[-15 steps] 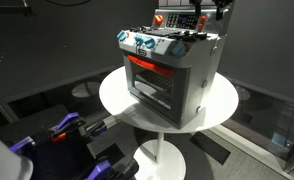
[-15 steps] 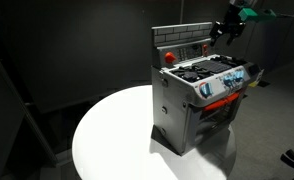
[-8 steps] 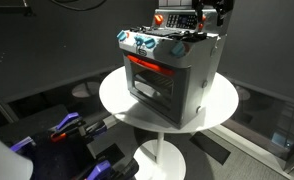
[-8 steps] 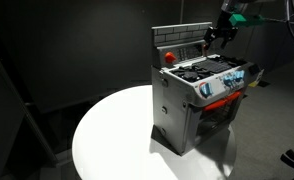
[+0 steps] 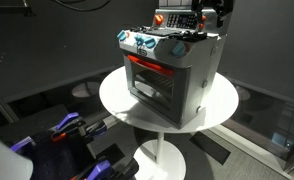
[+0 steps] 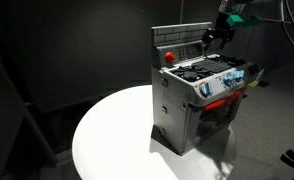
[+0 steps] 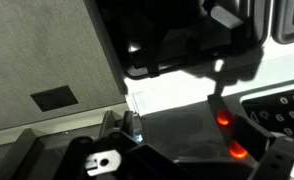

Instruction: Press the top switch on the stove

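The stove [image 5: 172, 75] is a small grey toy oven with a red-trimmed glass door and blue-white knobs, and it stands on a round white table [image 5: 222, 105]. It shows in both exterior views [image 6: 192, 100]. Its grey back panel [image 6: 182, 40] carries a red button [image 6: 168, 57]. My gripper [image 6: 218, 37] hangs at the panel's end, above the stove top [image 5: 209, 14]. In the wrist view one of its dark fingers [image 7: 216, 88] ends just above the upper of two glowing red switches [image 7: 223, 120], [image 7: 237, 152]. The other finger is not clear.
The round table [image 6: 112, 130] has bare white surface around the stove. Dark curtains surround the scene. A purple and orange object [image 5: 65, 126] lies low beside the table's pedestal [image 5: 159, 155].
My gripper has shifted a little toward the stove's back panel and slightly lower since a second ago. It has barely moved in the last half second.
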You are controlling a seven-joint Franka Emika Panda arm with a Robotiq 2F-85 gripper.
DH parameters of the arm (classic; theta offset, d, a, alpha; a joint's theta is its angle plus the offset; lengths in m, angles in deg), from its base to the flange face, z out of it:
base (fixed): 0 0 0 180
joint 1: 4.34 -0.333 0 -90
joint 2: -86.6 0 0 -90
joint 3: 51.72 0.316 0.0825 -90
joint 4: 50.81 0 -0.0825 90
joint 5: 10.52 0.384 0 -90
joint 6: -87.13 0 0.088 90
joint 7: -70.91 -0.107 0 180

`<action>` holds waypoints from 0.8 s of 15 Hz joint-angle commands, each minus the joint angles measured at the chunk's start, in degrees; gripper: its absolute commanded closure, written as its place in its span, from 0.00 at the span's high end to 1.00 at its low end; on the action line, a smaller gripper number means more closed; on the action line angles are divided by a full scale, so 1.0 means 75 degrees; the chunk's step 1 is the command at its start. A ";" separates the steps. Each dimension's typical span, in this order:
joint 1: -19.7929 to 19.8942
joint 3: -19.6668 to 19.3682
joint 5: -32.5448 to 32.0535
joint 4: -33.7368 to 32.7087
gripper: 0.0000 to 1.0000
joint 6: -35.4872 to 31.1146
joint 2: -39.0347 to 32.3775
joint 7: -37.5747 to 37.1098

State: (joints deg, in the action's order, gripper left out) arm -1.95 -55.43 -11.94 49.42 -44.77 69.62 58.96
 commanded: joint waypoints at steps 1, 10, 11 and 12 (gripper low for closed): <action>-0.0057 -0.0101 -0.0184 0.0147 1.00 0.0134 0.0356 -0.0019; 0.0062 -0.0150 -0.0514 0.1329 1.00 0.0925 0.1658 0.0470; 0.0085 -0.0151 -0.0512 0.1489 1.00 0.1061 0.1838 0.0604; 0.0105 -0.0153 -0.0525 0.1619 1.00 0.1198 0.1992 0.0701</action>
State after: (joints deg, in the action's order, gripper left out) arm -1.67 -56.49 -14.77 57.35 -38.45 79.65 61.67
